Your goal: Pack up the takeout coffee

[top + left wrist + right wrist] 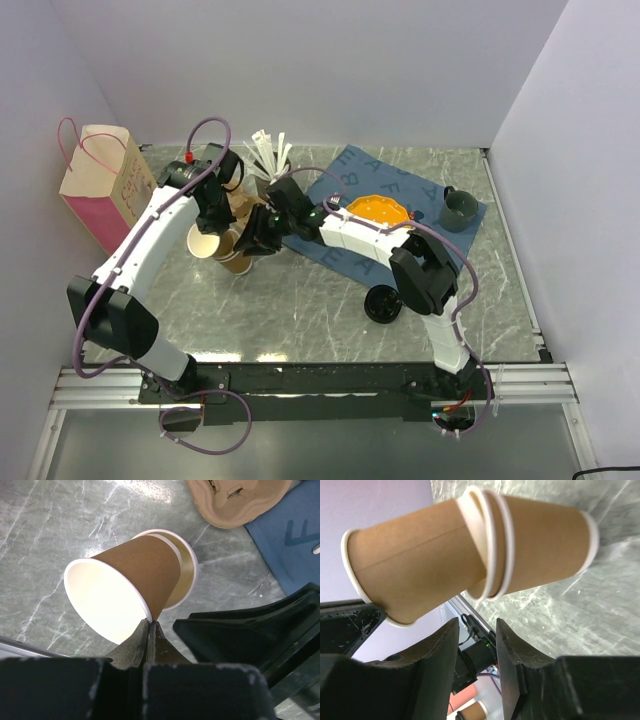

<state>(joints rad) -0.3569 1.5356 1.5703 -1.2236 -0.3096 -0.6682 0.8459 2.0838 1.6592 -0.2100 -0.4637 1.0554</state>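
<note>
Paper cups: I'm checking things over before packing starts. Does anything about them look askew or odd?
Yes. The lidless cup, pinched at its rim by the left gripper, hangs tilted, with its base wedged inside the cup stack rather than standing free. No spill shows.

Matt paper cup (145, 567) — glossy marbled tabletop (40, 520)

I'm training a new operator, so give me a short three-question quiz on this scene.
1. True or false: the left end effector pinches a lidless cup by its rim.
2. Which stands far left in the top view? A kettle, B bag, C toaster.
3. What colour is the cloth?
Key: 1 true; 2 B; 3 blue.
</note>
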